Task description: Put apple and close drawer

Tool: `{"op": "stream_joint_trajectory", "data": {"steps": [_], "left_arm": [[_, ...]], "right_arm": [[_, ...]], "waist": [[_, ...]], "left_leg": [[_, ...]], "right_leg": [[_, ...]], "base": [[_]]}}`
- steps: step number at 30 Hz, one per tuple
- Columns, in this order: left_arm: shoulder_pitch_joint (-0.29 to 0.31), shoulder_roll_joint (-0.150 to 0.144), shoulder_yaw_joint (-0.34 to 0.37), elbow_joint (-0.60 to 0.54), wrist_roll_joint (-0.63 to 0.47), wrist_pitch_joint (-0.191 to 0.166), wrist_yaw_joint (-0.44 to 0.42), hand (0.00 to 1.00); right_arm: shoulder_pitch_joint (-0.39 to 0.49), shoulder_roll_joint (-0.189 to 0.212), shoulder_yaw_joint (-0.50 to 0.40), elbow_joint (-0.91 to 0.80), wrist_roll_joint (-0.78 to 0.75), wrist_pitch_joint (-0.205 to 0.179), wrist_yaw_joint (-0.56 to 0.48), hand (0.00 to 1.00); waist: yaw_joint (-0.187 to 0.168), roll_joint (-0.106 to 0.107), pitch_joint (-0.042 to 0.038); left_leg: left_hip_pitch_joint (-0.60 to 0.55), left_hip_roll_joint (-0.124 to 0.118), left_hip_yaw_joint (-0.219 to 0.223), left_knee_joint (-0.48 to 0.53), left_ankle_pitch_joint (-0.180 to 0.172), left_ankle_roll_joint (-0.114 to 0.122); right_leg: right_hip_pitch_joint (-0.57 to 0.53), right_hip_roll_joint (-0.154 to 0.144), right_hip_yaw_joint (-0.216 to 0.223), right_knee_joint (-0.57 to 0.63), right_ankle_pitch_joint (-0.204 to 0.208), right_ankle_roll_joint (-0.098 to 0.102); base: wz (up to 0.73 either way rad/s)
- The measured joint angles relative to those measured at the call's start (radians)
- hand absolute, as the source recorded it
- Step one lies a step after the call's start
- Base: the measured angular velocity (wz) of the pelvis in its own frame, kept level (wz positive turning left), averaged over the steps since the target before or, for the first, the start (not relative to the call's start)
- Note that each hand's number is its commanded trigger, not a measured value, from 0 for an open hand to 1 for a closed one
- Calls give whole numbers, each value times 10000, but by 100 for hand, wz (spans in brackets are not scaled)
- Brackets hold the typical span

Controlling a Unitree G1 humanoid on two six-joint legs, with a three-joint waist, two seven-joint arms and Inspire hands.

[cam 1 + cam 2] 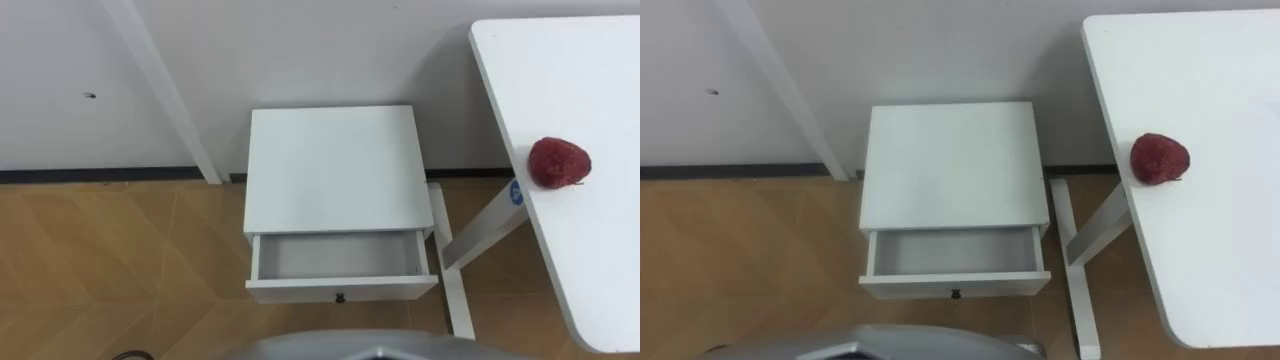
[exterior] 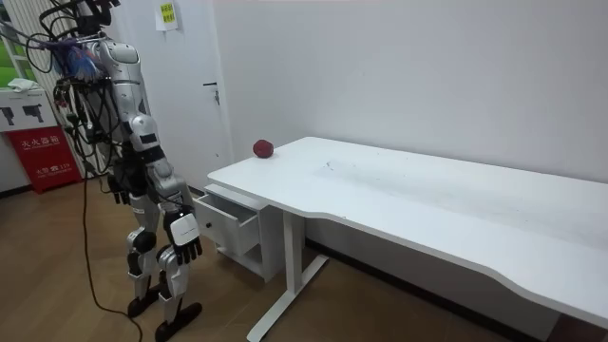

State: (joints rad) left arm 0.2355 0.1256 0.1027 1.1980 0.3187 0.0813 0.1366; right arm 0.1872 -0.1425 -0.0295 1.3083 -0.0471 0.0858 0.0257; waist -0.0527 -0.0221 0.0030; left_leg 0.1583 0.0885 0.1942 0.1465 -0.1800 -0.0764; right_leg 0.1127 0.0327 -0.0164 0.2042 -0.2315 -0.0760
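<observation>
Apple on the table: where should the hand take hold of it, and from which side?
Probably around its round middle, from above, with the right hand: the apple sits free on the table near the edge on the robot's right, nothing touching it.

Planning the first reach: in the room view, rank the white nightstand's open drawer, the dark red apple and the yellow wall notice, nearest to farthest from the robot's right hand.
From the right hand:
1. Open white drawer, low, just beside it.
2. Dark red apple, higher, on the white desk corner.
3. Yellow notice, high on the wall.
</observation>
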Motion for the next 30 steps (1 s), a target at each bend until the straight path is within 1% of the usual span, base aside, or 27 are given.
{"op": "stream_joint_trajectory", "data": {"steps": [4,7,10,11,12,13,15,16,18,19,21,22,23,25,26,27,28,29,30], "left_arm": [[3,0,-11,0,-138,3,0,0],[-62,0,21,3,-113,8,8,0],[-38,5,358,-20,-117,7,103,0],[-27,7,573,-44,-111,3,140,0],[-27,-6,825,-138,-113,-8,178,0],[-14,-8,938,-182,-133,-12,230,0],[70,0,1213,-206,-357,-96,531,0],[118,2,1247,-205,-442,-154,590,0],[125,22,1362,-203,-537,-397,842,0],[127,22,1452,-201,-533,-467,901,0],[172,33,1753,-204,-534,-633,1041,0],[188,40,1755,-206,-535,-670,1089,0],[197,42,1755,-208,-535,-739,1178,0],[215,43,1753,-304,-544,-834,1222,0],[232,56,1720,-419,-552,-924,1248,0],[227,81,1679,-415,-551,-1034,1305,0],[224,89,1679,-415,-557,-1096,1346,0],[201,113,1680,-417,-639,-1227,1389,0],[191,130,1681,-416,-750,-1338,1391,0]], "right_arm": [[-20,4,-31,14,254,-8,-134,0],[-82,6,-190,17,748,-12,-393,0],[-81,11,-850,-12,2080,-58,-841,0],[-66,28,-1237,-68,2733,-134,-1108,0],[-86,65,-1731,-206,3391,-236,-1382,0],[-46,98,-2025,-269,3743,-314,-1541,0],[-22,206,-3028,-594,5342,-626,-2169,0],[-20,215,-3195,-704,5693,-714,-2298,0],[47,222,-3801,-1134,7024,-982,-2771,0],[84,239,-4011,-1286,7299,-1032,-2901,0],[260,320,-4738,-2110,8494,-1319,-3585,0],[315,332,-4775,-2312,8698,-1436,-3783,0],[420,370,-4872,-2678,8981,-1667,-4130,0],[559,438,-4951,-3276,9319,-1875,-4643,0],[666,488,-5051,-3789,9456,-1963,-5024,0],[674,488,-5055,-4252,9447,-2126,-5460,0],[670,488,-5055,-4438,9448,-2248,-5659,0],[634,488,-5055,-4778,9436,-2434,-5993,0],[658,488,-5063,-5132,9437,-2592,-6367,0]], "waist": [[-1,1,1],[25,5,3],[35,13,2],[28,13,3],[24,15,4],[-1,11,3],[-224,32,2],[-279,53,5],[-382,90,5],[-406,90,5],[-446,92,4],[-477,93,3],[-528,86,2],[-541,62,-14],[-589,34,-34],[-623,34,-29],[-644,53,-28],[-670,22,-51],[-747,20,-54]], "left_leg": [[3,2,40,1,0,0],[-1,3,67,5,0,0],[-43,4,75,14,0,0],[-56,3,95,13,-1,-1],[-60,6,207,13,-1,-1],[-59,8,237,13,0,-1],[-52,8,231,13,-15,-2],[-52,10,232,13,-25,-4],[-22,9,265,13,-37,-3],[-11,9,304,10,-37,-3],[38,9,426,3,-37,-3],[39,8,461,3,-37,-2],[33,3,492,4,-37,-2],[-6,-1,500,4,-37,-2],[-65,-1,521,4,-37,-2],[-106,-1,541,5,-37,-2],[-129,-1,559,9,-37,-2],[-193,0,588,10,-36,-2],[-262,1,609,9,-36,-2]], "right_leg": [[1,0,4,1,0,0],[-7,7,60,-8,-1,0],[-45,16,111,-30,-2,4],[-66,15,113,-27,-2,3],[-89,19,140,-23,-2,3],[-89,21,135,-26,-1,2],[-71,22,128,-24,0,0],[-72,27,136,-24,0,0],[-72,32,229,-16,-1,1],[-72,33,266,-22,-1,1],[-75,40,373,-26,-2,3],[-82,39,379,-24,-3,4],[-111,39,386,-8,-5,8],[-187,41,412,18,-7,12],[-258,38,405,39,-7,12],[-321,37,404,72,-9,15],[-363,37,413,92,-10,17],[-483,40,430,181,-17,28],[-547,38,404,195,-16,28]], "base": [[0],[-2],[-3],[0],[-5],[-5],[0],[-5],[-10],[-12],[-15],[-10],[-6],[-6],[-3],[0],[-6],[0],[0]]}}
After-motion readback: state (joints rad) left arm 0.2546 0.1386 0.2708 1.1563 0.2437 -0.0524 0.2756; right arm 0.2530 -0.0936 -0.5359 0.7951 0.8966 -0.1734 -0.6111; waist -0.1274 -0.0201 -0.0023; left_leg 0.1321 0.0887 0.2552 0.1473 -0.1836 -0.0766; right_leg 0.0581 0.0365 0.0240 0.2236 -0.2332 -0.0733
